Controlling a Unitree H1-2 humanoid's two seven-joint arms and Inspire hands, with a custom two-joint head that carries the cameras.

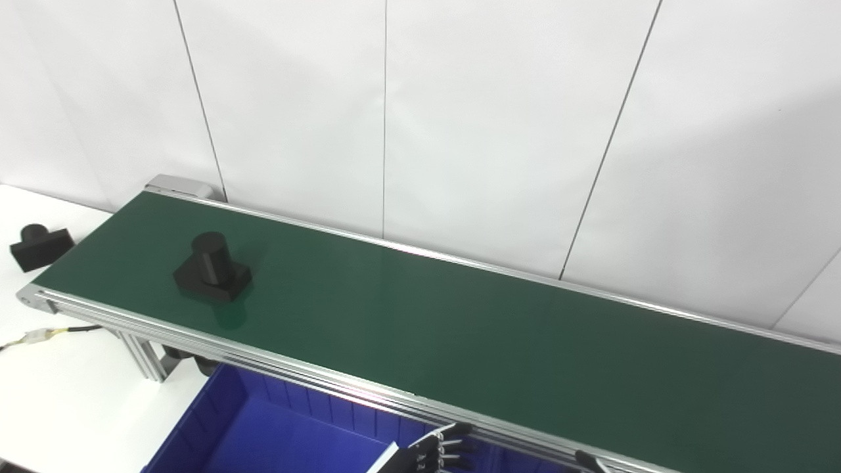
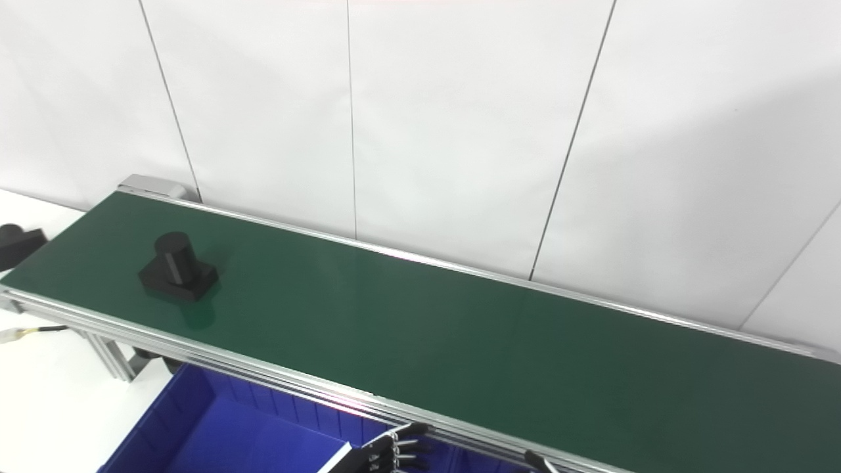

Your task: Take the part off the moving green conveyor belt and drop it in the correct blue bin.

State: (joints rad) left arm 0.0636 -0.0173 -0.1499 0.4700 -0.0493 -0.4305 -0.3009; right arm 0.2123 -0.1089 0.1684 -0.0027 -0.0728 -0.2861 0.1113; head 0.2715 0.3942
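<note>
part [image 1: 211, 268]: seen upright on belt [image 1: 460, 328], far left | left hand [image 1: 437, 452]: kept well apart, fingers spread, nothing held | right hand: barely seen, state unclear

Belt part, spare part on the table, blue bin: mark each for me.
Belt part [image 1: 211, 256], left eye view, cylinder side.
Spare part [image 1: 41, 247], left eye view, block top.
Blue bin [image 2: 217, 433], right eye view, inner floor.

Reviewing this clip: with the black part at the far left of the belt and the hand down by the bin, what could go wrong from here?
1. The black part sits near the belt's left end, far from the left robot hand low at the frame edge; the reach may come late.
2. Its tall cylinder on a square base could tip if nudged.
3. The blue bin lies under the belt frame, so a drop might clip the rail.
</note>
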